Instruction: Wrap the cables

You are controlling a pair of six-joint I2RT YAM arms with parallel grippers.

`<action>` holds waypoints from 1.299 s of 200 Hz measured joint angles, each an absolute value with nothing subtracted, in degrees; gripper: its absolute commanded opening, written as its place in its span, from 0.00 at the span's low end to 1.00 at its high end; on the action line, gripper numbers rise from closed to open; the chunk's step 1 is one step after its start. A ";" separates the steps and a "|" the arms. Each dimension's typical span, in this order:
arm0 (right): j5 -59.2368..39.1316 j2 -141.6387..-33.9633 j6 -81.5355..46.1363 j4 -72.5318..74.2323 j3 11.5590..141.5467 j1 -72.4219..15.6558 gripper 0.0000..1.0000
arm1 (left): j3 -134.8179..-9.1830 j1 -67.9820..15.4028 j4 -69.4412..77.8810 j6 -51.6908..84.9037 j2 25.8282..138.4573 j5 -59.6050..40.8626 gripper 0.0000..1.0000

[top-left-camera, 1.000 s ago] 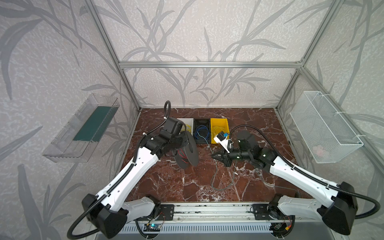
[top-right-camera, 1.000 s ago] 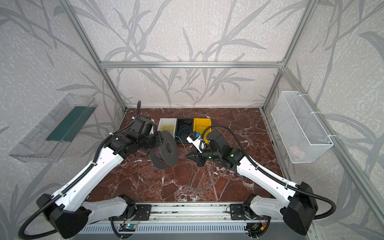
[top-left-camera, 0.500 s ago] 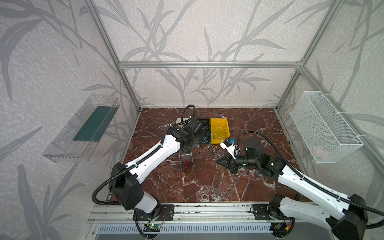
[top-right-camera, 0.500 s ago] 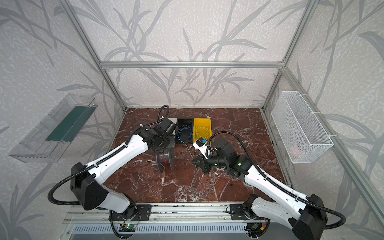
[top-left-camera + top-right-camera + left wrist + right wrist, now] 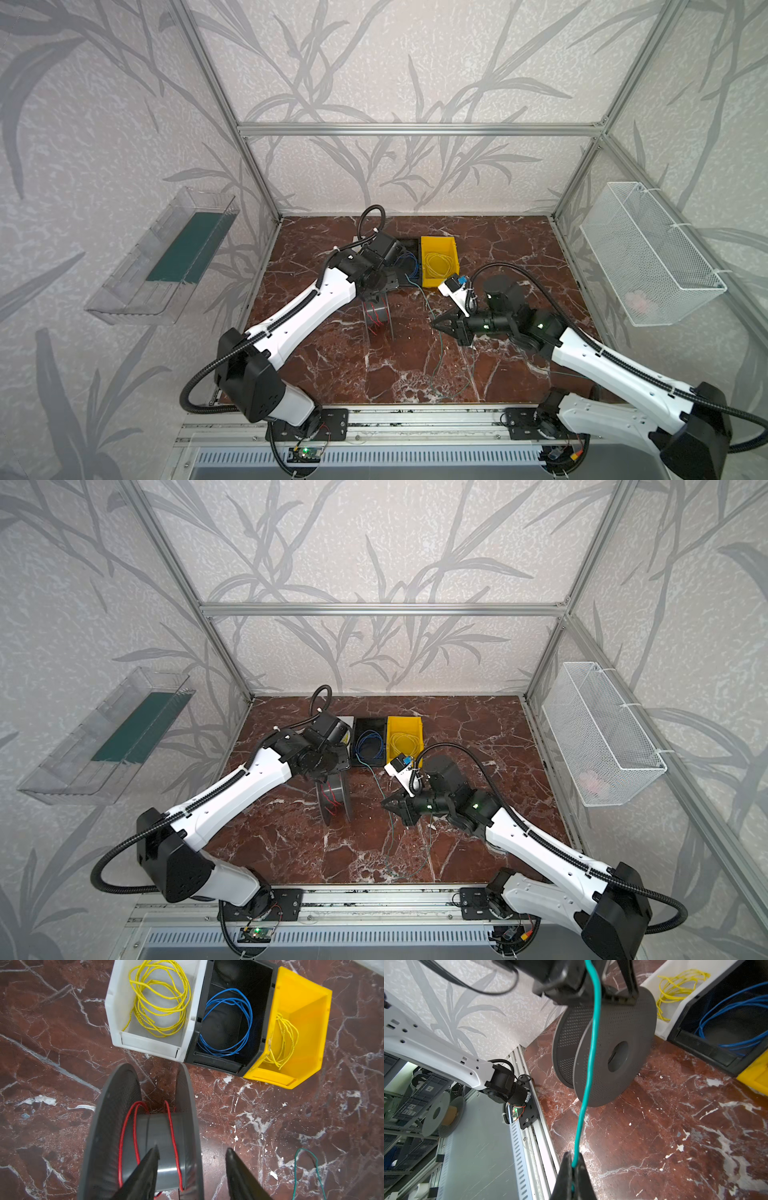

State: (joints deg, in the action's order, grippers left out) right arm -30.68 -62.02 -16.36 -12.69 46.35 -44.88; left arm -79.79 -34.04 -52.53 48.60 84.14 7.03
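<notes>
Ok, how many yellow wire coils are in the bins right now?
2. One yellow coil lies in the white bin; the other yellow coil lies in the yellow bin. The black bin between them holds a blue coil. Nothing suggests hidden ones.

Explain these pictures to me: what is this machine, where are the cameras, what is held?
Two white robot arms work over a marble table. Two pictures look down from overhead; two come from wrist cameras. On the table stand a grey spool with some red wire and three bins of yellow wire and blue wire. The left gripper is open, jaws astride one spool disc. The right gripper is shut on a green wire trailing across the table.
</notes>
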 measured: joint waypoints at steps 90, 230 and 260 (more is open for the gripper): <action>-12.84 -76.40 -30.02 -0.19 50.39 -65.23 0.00 | -80.36 -19.44 -59.64 41.06 65.14 0.23 0.60; 3.79 -92.58 -35.38 -4.23 61.78 -68.69 0.00 | -56.60 -19.77 -43.22 38.59 57.49 -13.96 0.64; 3.84 -92.86 -35.09 -4.23 62.19 -68.69 0.00 | -56.40 -20.23 -41.43 38.33 59.70 -13.63 0.63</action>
